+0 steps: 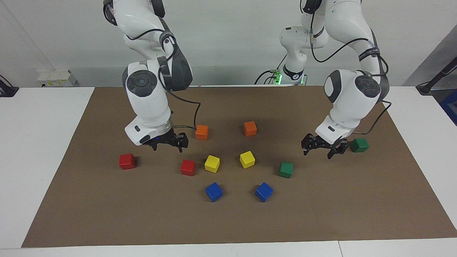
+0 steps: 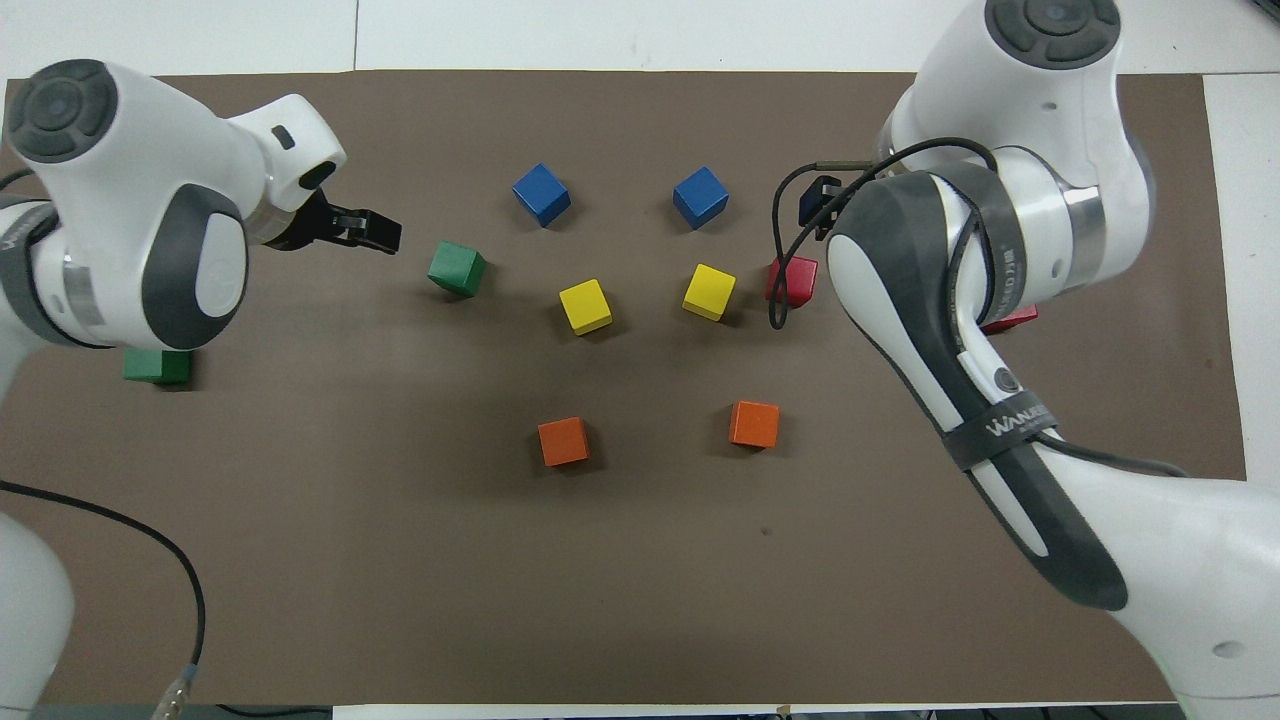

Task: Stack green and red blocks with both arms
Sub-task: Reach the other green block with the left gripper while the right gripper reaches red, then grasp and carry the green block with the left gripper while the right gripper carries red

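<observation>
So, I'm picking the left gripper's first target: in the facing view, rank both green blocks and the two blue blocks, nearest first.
From the left gripper:
1. Green block toward the centre, just beside it.
2. Blue block, past that green one.
3. Second green block, at the left arm's end.
4. Other blue block, toward the right arm's end.

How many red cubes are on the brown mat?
2. One red cube lies at the right arm's end of the mat; the other red cube sits beside a yellow cube. The first is partly hidden by the right arm in the overhead view.

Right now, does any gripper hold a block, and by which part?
No. The left gripper and right gripper are both open and empty above the mat.
</observation>
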